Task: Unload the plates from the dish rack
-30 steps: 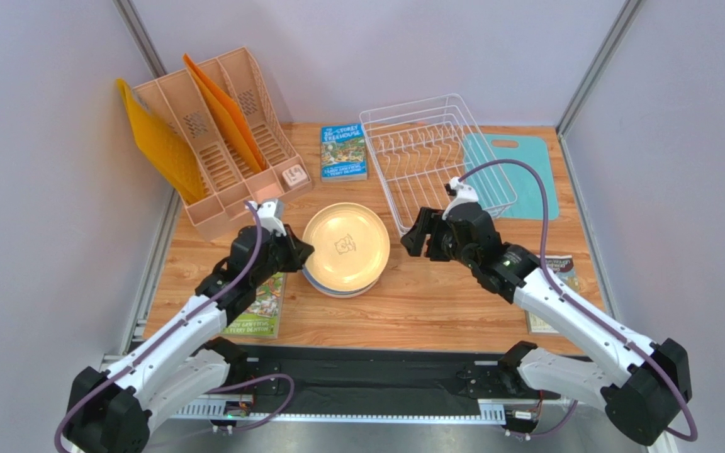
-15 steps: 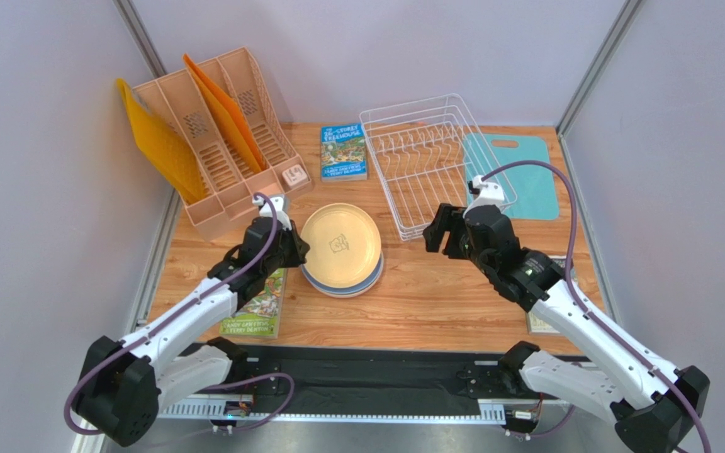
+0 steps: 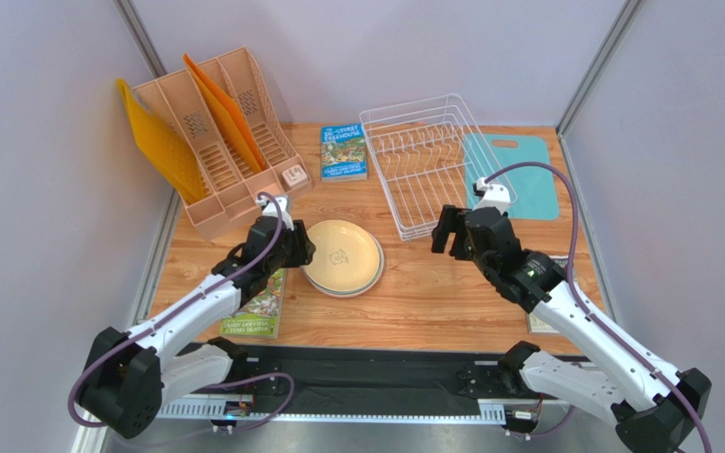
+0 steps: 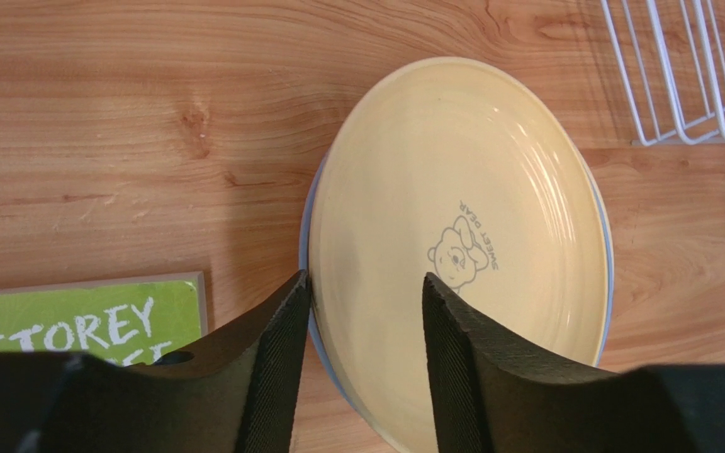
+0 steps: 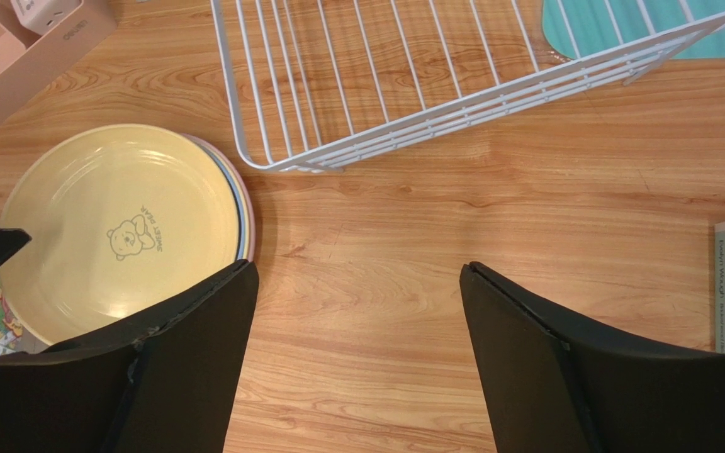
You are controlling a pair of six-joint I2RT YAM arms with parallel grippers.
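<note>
The plates lie stacked flat on the wooden table, a tan-yellow one with a bear mark on top; blue and pink rims peek out beneath. My left gripper is at the stack's left edge, open, its fingers straddling the top plate's rim. The white wire dish rack stands behind to the right with no plate in it. My right gripper hangs open over bare wood between stack and rack.
A peach file organiser with orange folders stands at the back left. A blue book lies next to the rack, a teal cutting board at the rack's right, partly under it. A green book lies under my left arm; another book lies at the right.
The top tan-yellow plate, held tilted by the left gripper, has come down flat on the stack and the left jaws have opened. The right gripper drew back to the right and opened wider.
</note>
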